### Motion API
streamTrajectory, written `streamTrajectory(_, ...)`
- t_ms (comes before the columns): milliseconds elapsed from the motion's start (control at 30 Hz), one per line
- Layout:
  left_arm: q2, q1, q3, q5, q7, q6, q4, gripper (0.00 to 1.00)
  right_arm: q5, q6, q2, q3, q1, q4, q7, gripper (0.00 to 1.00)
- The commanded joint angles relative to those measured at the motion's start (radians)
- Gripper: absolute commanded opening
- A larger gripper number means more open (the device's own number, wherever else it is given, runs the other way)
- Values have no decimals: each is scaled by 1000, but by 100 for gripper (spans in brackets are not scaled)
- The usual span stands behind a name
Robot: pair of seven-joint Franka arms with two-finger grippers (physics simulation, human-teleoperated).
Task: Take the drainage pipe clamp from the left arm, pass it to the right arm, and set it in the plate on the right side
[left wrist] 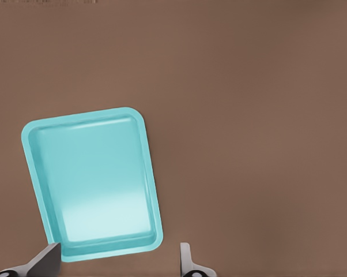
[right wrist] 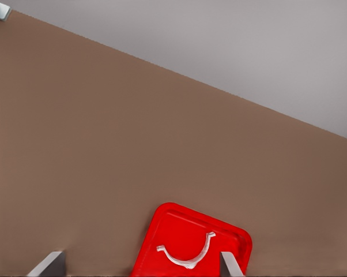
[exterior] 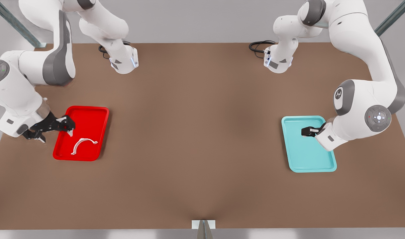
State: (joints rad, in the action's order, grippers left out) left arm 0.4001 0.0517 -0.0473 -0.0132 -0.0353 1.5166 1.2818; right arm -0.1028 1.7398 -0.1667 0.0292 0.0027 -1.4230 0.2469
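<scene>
The white drainage pipe clamp (exterior: 80, 141) lies loose in the red plate (exterior: 89, 119) at the front view's left, arched side up. My right gripper (exterior: 56, 132) hovers open at that plate's outer edge, beside the clamp and not touching it. In the right wrist view the clamp (right wrist: 185, 264) rests in the plate (right wrist: 173, 228) just ahead of the spread right gripper (right wrist: 140, 262). At the front view's right, my left gripper (exterior: 309, 131) hangs open and empty over the teal tray (exterior: 305, 156). Its wrist view has the left gripper (left wrist: 116, 257) above the same tray (left wrist: 93, 179).
Both arm bases (exterior: 124, 63) (exterior: 278, 61) stand at the far edge of the brown table (exterior: 195, 132), with black cables beside them. A small metal post (exterior: 203, 227) sits at the near edge. Bare tabletop stretches between the two trays.
</scene>
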Motion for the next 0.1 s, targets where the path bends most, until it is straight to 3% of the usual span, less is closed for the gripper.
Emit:
streamTrajectory(0,-3,0,0,-1,-38,1,-1,100,126,-246,21,-155,108,-13,-126,100)
streamTrajectory(67,-3,0,-2,-1,-37,2,-1,100,120,-253,15,-123,105,30,-242,100)
